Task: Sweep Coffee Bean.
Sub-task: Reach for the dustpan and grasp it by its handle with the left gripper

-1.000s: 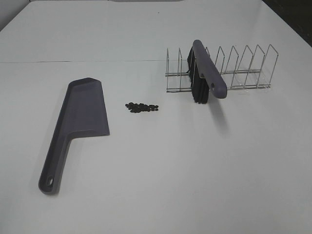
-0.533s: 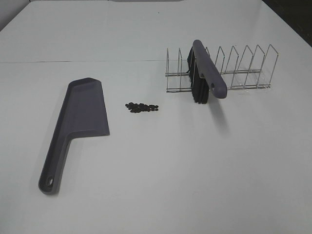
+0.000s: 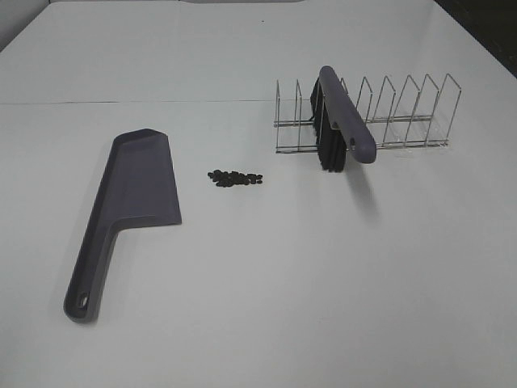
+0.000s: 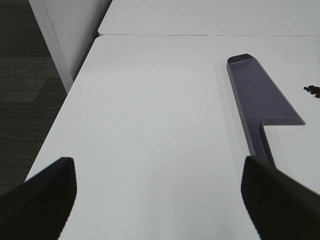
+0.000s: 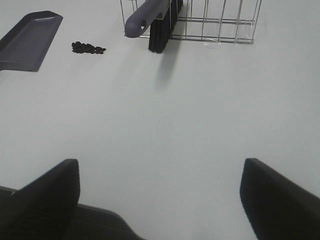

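Note:
A small cluster of dark coffee beans [image 3: 235, 177] lies on the white table [image 3: 266, 283], just right of the grey-purple dustpan [image 3: 133, 202]. The brush [image 3: 345, 123], with a grey-purple handle and black bristles, leans in a wire rack [image 3: 388, 117] at the back right. Neither gripper shows in the exterior high view. In the left wrist view the left gripper [image 4: 160, 200] is open, with the dustpan [image 4: 260, 100] ahead. In the right wrist view the right gripper [image 5: 160, 200] is open over the table's near edge, the beans [image 5: 88, 48] and brush [image 5: 150, 17] far ahead.
The wire rack has several empty slots to the right of the brush. The table's left edge [image 4: 60, 125] drops to dark floor in the left wrist view. A seam [image 3: 121, 102] runs across the table behind the dustpan.

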{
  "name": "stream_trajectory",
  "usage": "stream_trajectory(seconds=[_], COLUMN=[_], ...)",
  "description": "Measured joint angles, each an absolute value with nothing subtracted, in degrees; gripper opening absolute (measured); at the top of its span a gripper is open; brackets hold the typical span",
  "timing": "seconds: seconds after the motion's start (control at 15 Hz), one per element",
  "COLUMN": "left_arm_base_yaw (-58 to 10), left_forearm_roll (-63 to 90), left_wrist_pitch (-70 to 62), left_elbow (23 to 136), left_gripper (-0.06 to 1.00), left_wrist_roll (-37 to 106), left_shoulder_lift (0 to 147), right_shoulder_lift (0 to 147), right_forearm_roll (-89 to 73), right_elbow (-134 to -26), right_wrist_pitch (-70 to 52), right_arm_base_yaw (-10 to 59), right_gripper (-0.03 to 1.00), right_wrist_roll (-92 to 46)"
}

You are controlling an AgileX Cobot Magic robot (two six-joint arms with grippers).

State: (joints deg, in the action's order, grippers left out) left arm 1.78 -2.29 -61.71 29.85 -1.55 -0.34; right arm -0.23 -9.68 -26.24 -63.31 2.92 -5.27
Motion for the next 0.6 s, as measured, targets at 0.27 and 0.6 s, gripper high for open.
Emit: stream_trajectory(seconds=[0.27,0.6], left_arm_base_yaw=[1.8,1.8], left_forearm_roll=[-2.3,-2.3], left_wrist_pitch=[-61.7,-61.7], left_elbow=[29.9,29.9], left_gripper=[0.83,0.83], left_wrist_roll=[-1.5,-1.4], left_shoulder_lift=[-0.3,-0.3], right_shoulder_lift=[-0.2,-0.2], right_forearm_roll=[-9.7,-8.0], right_elbow=[-26.2,-26.2], right_wrist_pitch=[-63.4,-63.4], right_arm_base_yaw=[2.9,2.9], right_gripper=[0.76,0.76], right_wrist_roll=[-5.3,-5.3])
